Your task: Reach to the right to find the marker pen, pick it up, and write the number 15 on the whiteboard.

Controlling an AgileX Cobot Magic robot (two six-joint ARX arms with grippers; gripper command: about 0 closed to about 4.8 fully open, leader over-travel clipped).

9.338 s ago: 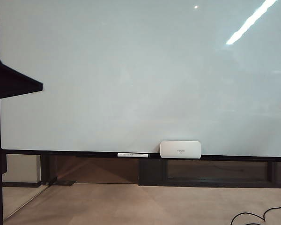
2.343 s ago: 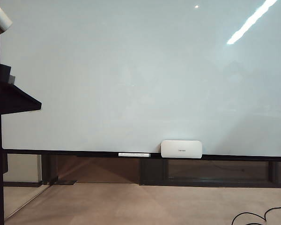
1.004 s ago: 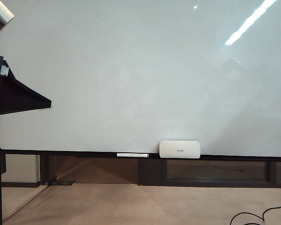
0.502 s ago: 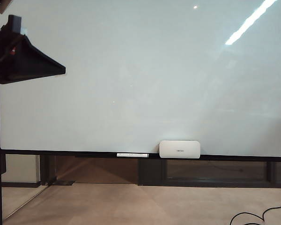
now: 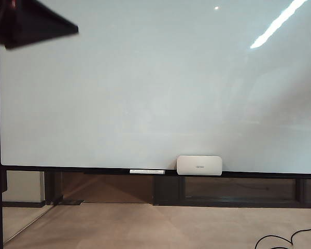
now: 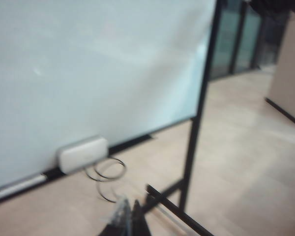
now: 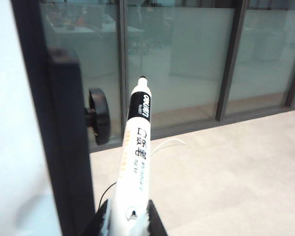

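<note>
The slim white marker pen with a black collar and a bare dark tip (image 7: 135,162) is seen clenched at its rear end in the jaws of the right gripper (image 7: 128,223), with the tip pointing away from the wrist, past the dark frame post of the large glossy pale whiteboard (image 5: 155,88) and towards glazed partitions beyond the board's edge. Not a stroke of the number 15 is shown on the board, so the writing is judged not begun. To do the step well, the pen should be swung round until the tip squarely faces the pale surface, then brought in gently, with light, even pressure held through the long vertical stroke. Of the left gripper (image 6: 129,222), only blurred dark tips are seen low in its wrist view, apparently close together with nothing between them; they are fully shut. On the pen's barrel black characters are printed, with white lettering on the collar, none readable. A faint mark on the white rounded eraser block (image 5: 199,165) on the ledge is too small to read.
</note>
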